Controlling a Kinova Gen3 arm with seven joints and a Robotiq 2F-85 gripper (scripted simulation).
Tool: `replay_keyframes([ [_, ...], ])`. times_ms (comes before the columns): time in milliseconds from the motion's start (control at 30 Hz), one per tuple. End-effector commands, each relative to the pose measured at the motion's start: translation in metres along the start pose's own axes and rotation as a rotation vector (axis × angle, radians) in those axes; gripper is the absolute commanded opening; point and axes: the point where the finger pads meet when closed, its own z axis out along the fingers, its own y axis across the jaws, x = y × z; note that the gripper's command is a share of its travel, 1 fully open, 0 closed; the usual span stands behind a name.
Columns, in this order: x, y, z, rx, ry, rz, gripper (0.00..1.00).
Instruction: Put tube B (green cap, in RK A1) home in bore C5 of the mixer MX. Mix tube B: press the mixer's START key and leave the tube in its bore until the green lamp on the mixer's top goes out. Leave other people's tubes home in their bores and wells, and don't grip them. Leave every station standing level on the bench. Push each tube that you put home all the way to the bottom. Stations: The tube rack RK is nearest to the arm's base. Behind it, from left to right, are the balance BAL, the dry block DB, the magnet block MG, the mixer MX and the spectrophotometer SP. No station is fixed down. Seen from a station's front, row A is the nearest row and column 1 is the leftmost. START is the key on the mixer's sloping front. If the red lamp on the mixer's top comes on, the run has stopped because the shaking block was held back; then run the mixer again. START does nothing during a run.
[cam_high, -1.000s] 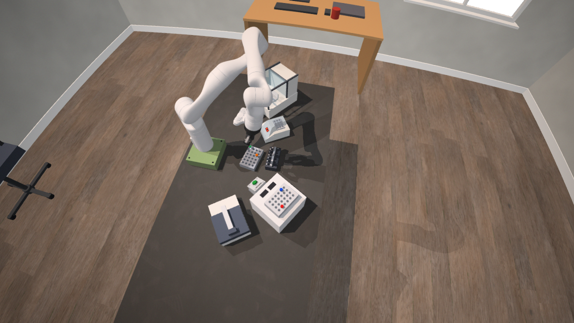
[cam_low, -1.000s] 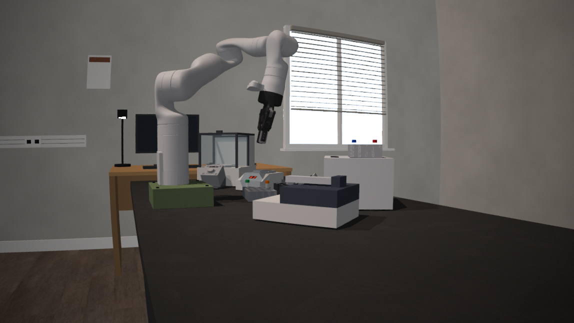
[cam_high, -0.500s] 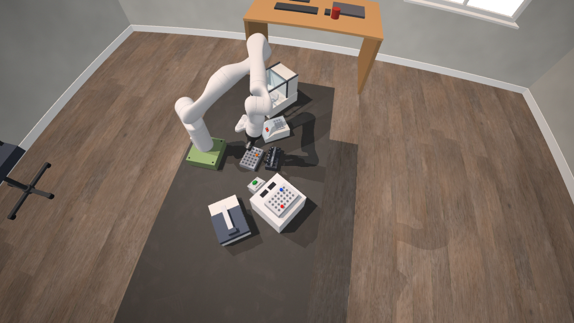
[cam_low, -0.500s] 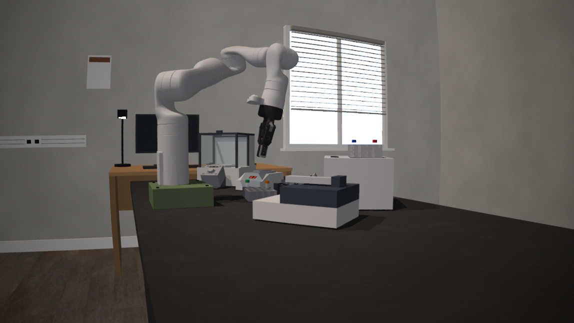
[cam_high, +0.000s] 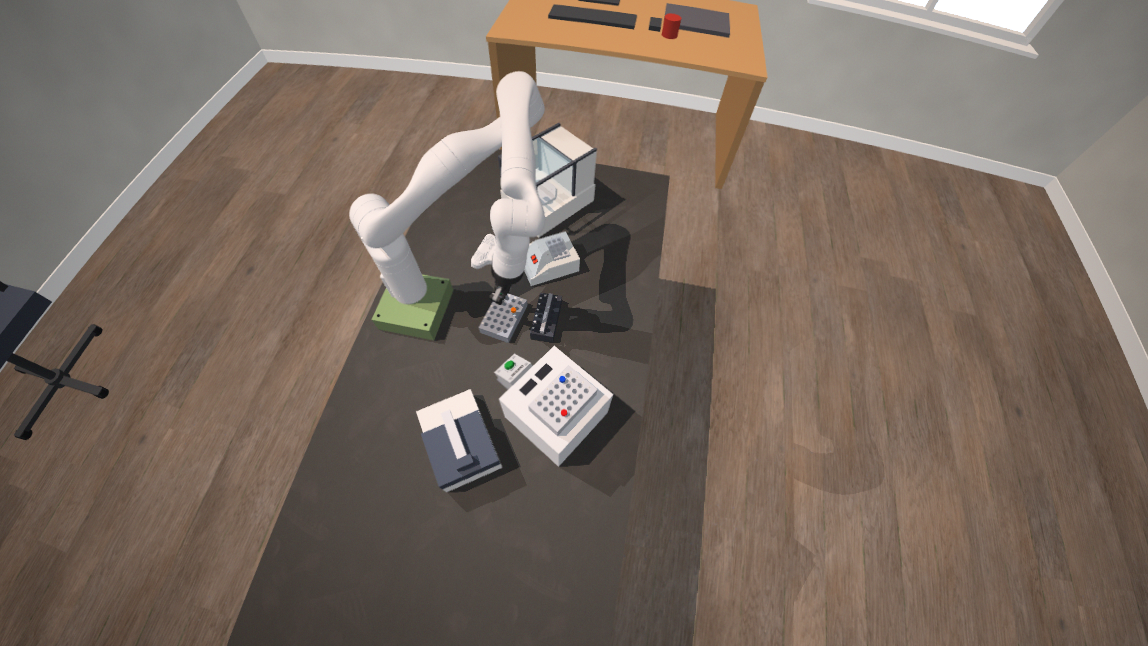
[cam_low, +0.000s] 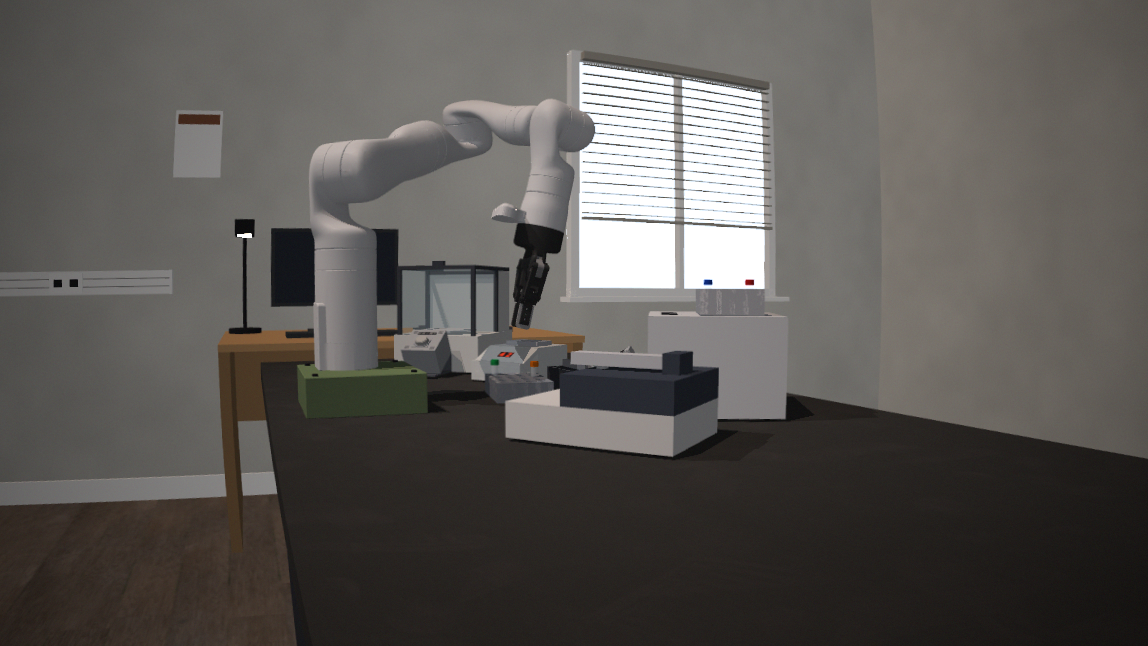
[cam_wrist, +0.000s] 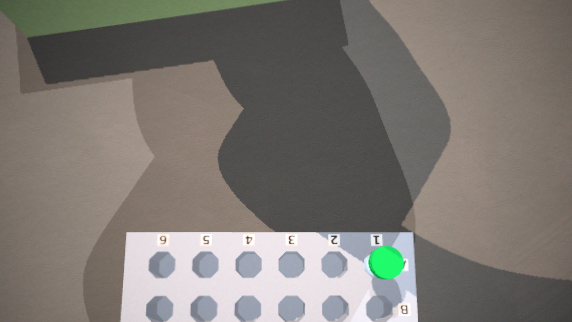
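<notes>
Your gripper (cam_low: 521, 318) hangs above the tube rack (cam_high: 502, 317), its fingers partly spread and holding nothing. You see the green-capped tube (cam_wrist: 386, 262) standing in the rack's corner hole marked 1, with the holes beside it bare. The mixer (cam_high: 556, 403) sits well apart on the dark mat (cam_high: 385, 514), carrying a blue-capped and a red-capped tube.

tube rack (cam_wrist: 135, 280) cut off by wrist view's lower edge, jaws unseen there
</notes>
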Motion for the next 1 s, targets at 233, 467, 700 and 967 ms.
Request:
replay_keyframes([
  [233,0.019,0.025,0.004,-0.001,-0.001,0.0,0.42],
  [467,0.029,0.038,0.006,-0.001,-0.001,0.0,0.42],
  [700,0.033,0.042,0.007,-0.001,-0.001,0.0,0.42],
  [967,0.032,0.042,0.011,-0.001,-0.001,0.0,0.42],
])
